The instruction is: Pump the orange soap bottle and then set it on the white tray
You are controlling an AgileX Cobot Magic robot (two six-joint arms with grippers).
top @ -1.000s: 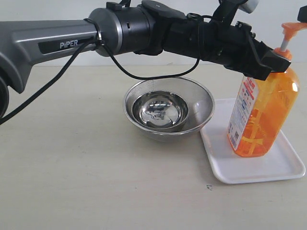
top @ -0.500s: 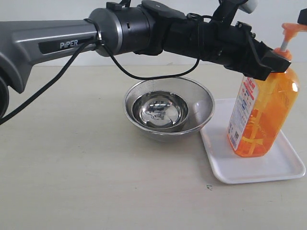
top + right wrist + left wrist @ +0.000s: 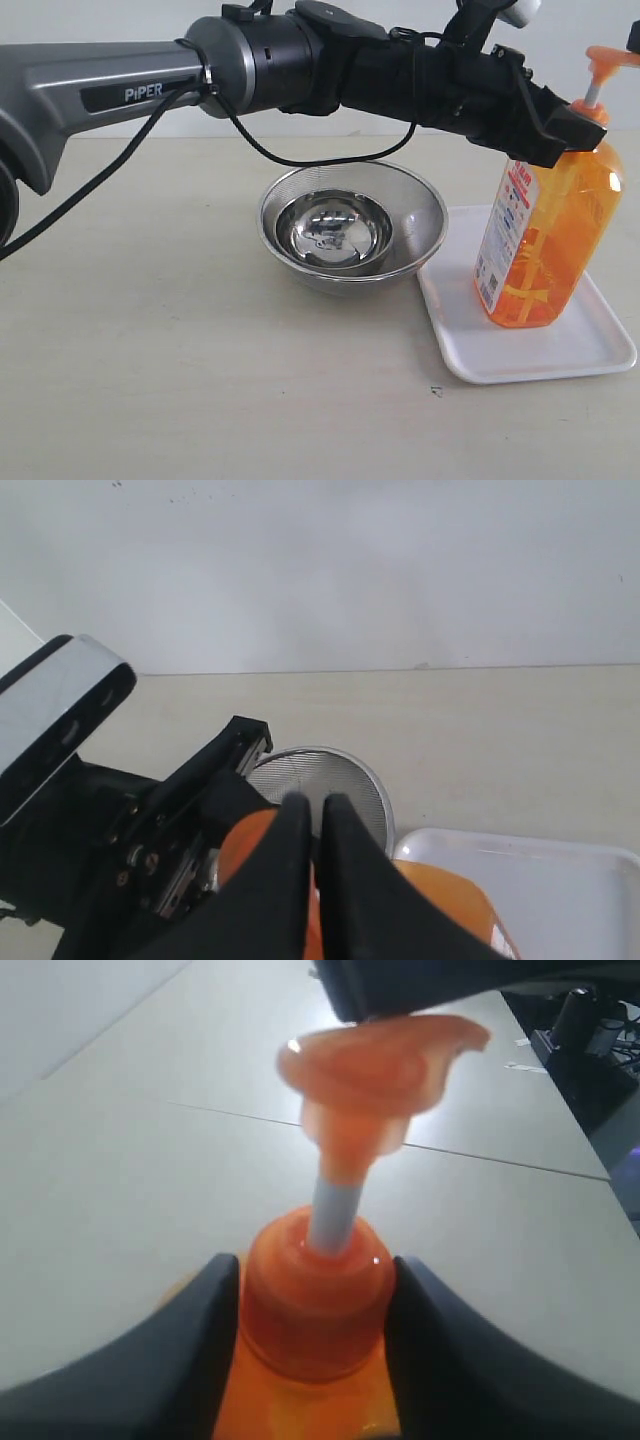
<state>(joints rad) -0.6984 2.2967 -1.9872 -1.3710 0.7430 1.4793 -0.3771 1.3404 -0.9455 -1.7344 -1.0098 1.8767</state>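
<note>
The orange soap bottle stands upright on the white tray at the right. My left gripper reaches across from the left and is shut on the bottle's neck collar, one dark finger on each side. The orange pump head is raised on its white stem. My right gripper is shut with nothing between its fingers and hovers just over the pump head and bottle. Only a black corner of it shows in the exterior view.
A round steel mesh bowl with a smaller steel bowl inside sits just left of the tray, under the left arm. The tray's rim lies beside the bowl. The table is beige; a wall stands behind it.
</note>
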